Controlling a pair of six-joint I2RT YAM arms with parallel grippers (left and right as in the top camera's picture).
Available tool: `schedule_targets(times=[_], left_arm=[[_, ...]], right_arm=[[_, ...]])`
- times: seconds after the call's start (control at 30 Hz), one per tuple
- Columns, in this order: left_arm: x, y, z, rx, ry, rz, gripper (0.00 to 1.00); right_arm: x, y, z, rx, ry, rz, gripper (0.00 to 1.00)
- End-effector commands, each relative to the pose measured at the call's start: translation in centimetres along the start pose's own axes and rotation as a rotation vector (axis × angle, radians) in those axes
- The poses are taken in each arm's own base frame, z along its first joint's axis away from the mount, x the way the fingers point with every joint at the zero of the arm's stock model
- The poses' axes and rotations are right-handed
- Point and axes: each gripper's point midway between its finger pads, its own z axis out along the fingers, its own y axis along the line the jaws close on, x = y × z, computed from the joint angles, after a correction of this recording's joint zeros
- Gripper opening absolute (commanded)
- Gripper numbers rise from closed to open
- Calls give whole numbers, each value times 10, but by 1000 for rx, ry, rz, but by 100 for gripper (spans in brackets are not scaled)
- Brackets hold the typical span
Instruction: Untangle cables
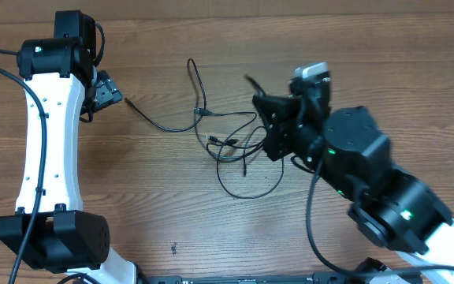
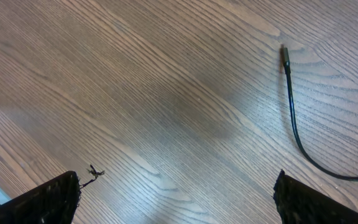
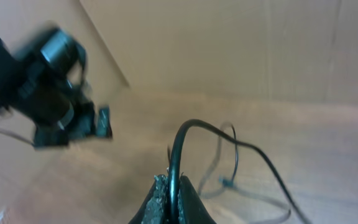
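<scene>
The cables [image 1: 231, 146] lie as a loose black tangle of loops on the wooden surface [image 1: 156, 205], about midway between the two arms. The right claw [image 1: 268, 126] sits at the tangle's right edge, closed fully on one black strand. The right wrist view shows that strand [image 3: 180, 149] pinched between the fingertips [image 3: 160, 198], arching up and then away toward the rest of the tangle. The left claw [image 1: 105, 91] is well to the left of the tangle, spread wide and holding nothing. Another strand runs out from the tangle toward it. Its plug end [image 2: 284, 55] lies flat on the surface ahead of the spread fingers, touching neither.
</scene>
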Motion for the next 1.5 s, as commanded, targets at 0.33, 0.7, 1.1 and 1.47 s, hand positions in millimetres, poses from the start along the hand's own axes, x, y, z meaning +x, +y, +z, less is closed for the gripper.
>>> schedule_targets(times=[0.33, 0.7, 1.1, 1.47], left_arm=[[-2, -2, 1, -5, -3, -22, 100], [-2, -2, 1, -5, -3, -22, 100], [-2, -1, 1, -5, -2, -22, 100], [-2, -1, 1, -5, -3, -22, 100]], right_arm=[[-79, 10, -44, 42, -197, -139, 4], [-67, -59, -57, 451, -103, -257, 4], [-142, -72, -116, 728, -263, -525, 4], [-162, -78, -123, 895, -206, -791, 4]])
